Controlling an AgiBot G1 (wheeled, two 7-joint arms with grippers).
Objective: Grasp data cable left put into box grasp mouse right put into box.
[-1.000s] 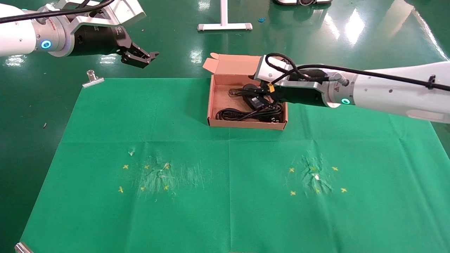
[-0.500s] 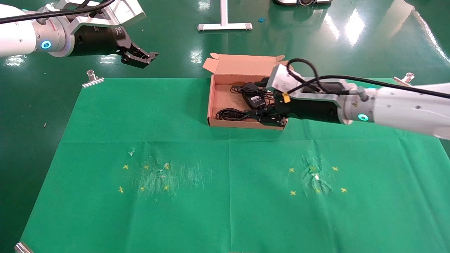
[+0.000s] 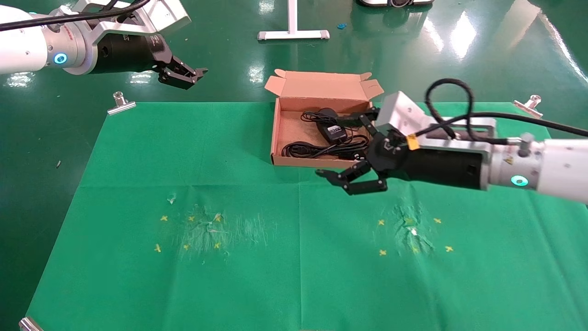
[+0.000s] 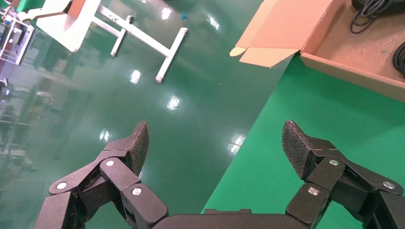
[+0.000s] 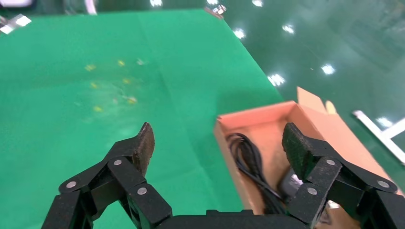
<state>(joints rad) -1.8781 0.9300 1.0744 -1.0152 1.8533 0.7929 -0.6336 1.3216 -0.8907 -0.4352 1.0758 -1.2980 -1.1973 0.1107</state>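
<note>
Cardboard box (image 3: 280, 138) holds cable (image 3: 312, 150) and half-hidden mouse (image 3: 327, 112); right hand (image 3: 349, 148) and left hand (image 3: 183, 76) wide, empty.

The shallow brown cardboard box (image 3: 321, 138) lies open from above, its lid (image 3: 321, 85) folded back at the far side. Looped black data cable (image 3: 317, 149) and small black mouse (image 3: 327, 113) lie across its floor. The spread right gripper (image 3: 351, 151) hangs just beside its near right corner. The green cloth (image 3: 183, 276) in front lies flat.
</note>
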